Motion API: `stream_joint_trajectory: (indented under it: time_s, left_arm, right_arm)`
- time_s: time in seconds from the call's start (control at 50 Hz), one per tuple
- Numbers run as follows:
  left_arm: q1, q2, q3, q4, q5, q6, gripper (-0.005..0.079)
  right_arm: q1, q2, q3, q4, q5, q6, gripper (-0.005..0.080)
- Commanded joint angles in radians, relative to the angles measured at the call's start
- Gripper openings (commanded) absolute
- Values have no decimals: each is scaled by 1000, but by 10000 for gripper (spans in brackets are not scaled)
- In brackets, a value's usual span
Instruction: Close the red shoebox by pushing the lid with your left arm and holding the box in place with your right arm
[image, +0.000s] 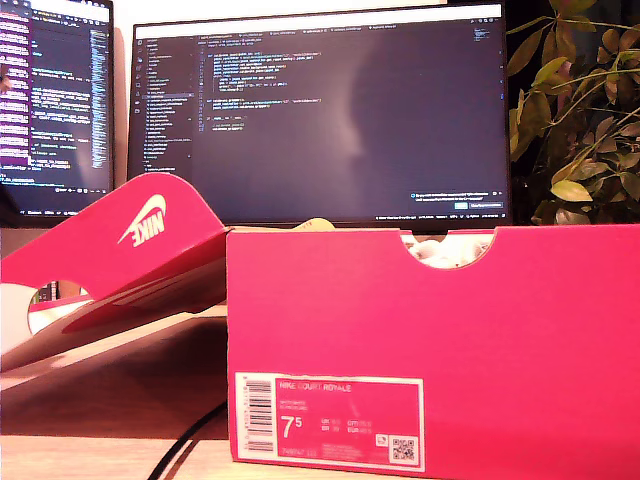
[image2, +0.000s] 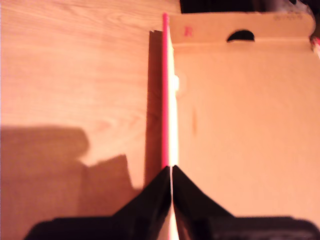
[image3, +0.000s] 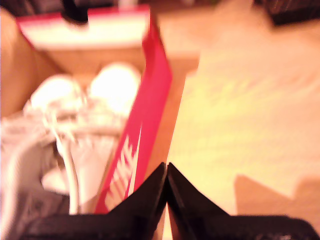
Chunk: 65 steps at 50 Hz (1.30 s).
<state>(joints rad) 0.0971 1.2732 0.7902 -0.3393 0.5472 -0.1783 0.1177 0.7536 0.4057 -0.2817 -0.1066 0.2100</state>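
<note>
While both end effectors (image2: 171, 172) (image3: 166, 170) sit closed, the lid (image2: 165, 90) lies open

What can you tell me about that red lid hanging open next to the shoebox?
The lid is red cardboard with a white swoosh logo on its side flap and a plain tan inside. It hangs open at the exterior view's left, tilted up from the shoebox and joined along its edge. A half-round notch is cut in its far flap. My first gripper, jaws together, sits at its red edge.
</note>
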Motion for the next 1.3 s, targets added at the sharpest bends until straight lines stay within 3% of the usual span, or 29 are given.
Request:
stream_joint_trajectory:
  time_s: [0.0,0.4,0.68,0.94,1.28]
  left_arm:
    - [17,54,25,-14,17,28,-19]
    - [42,240,80,-35,82,82,-19]
    - [42,274,80,-43,92,83,-19]
    - [42,357,80,-89,141,101,-19]
    - [20,454,80,-143,289,111,-19]
  right_arm:
    - [0,32,22,20,-23,0,-12]
    - [3,263,22,137,-105,0,-12]
    - [61,407,22,222,-150,3,-12]
    - [113,433,23,277,-150,4,-13]
    - [113,433,35,288,-150,11,-12]
